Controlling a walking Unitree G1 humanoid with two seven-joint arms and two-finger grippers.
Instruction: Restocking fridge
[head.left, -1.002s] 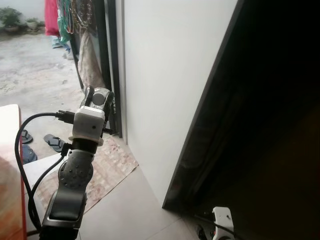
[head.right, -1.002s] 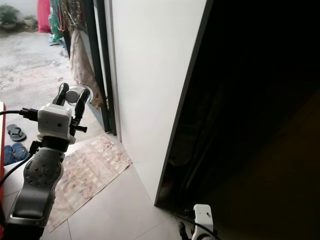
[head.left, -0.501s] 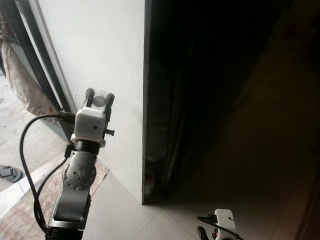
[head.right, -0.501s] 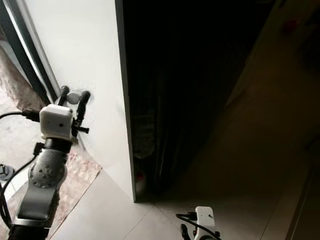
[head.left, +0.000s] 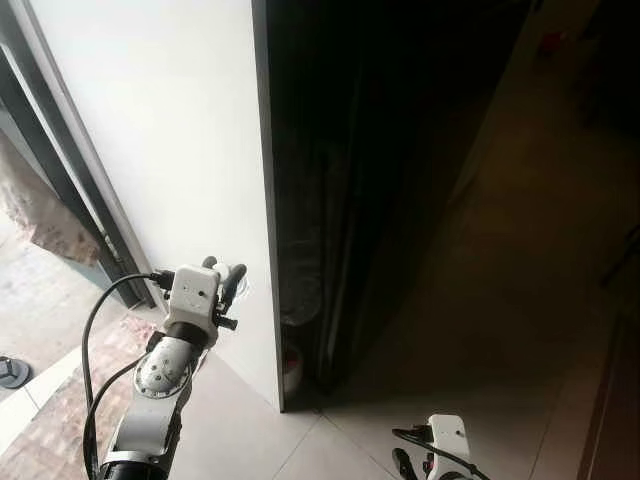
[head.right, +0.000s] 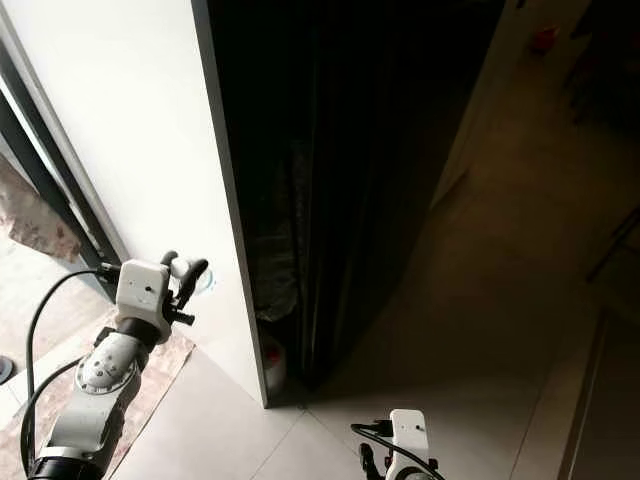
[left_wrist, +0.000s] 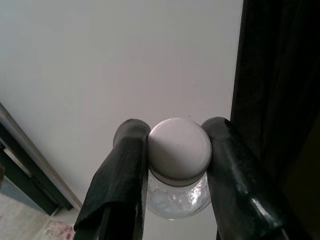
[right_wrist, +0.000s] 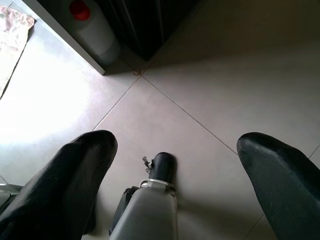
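Left gripper (left_wrist: 175, 165) clamps a clear bottle (left_wrist: 179, 192) by its white cap (left_wrist: 179, 150), lower left, carried fridge-bound; right gripper (right_wrist: 175, 175) hangs open, idle.

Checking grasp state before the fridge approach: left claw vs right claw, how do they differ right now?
The left claw is shut on a clear bottle, gripping at its white cap; the right claw is open and holds nothing. The left claw is raised in front of the white wall; the right claw hangs low, pointing down at the tiled floor. Both have two long black fingers.
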